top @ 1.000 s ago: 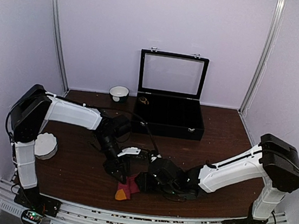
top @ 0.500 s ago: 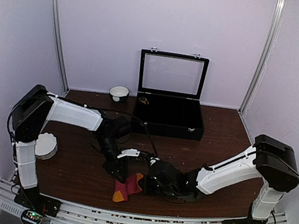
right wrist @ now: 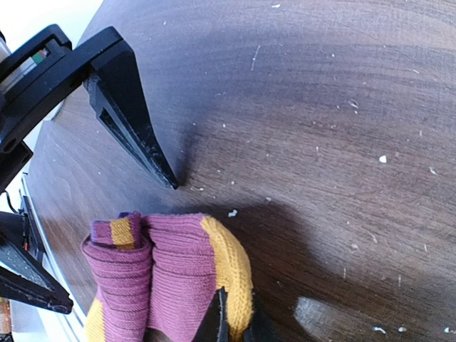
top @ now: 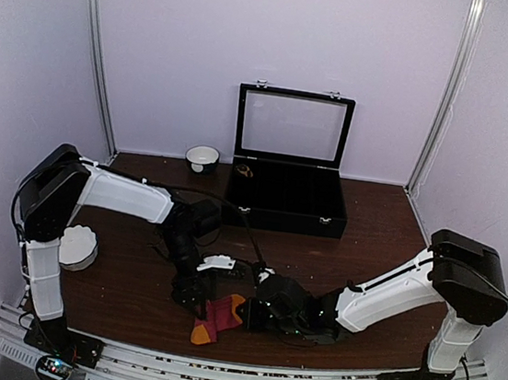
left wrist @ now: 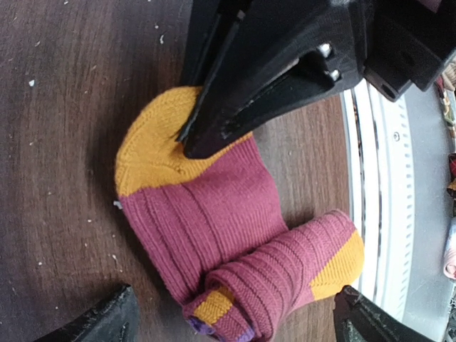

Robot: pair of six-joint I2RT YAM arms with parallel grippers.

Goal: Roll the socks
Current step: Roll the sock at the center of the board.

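The magenta-red socks [left wrist: 221,235] lie on the dark wooden table near its front edge, partly rolled, with an orange toe at each end and a purple-orange striped cuff tucked in the roll. They also show as the socks [top: 217,318] and the socks [right wrist: 160,278]. My left gripper [left wrist: 231,329] hangs open over them, one finger to each side of the roll, touching nothing. My right gripper [right wrist: 231,324] is shut on the orange toe [right wrist: 231,271] of the flat end. In the top view the left gripper [top: 194,289] and right gripper [top: 251,312] flank the socks.
An open black display case [top: 284,208] with a glass lid stands at the back. Left of it sits a small white bowl [top: 202,158]. A white round dish [top: 75,247] lies by the left arm. The metal rail [left wrist: 374,178] runs just beyond the socks at the table's front edge.
My left gripper has opened wide and let the socks' roll go. My right gripper has closed on the orange toe.
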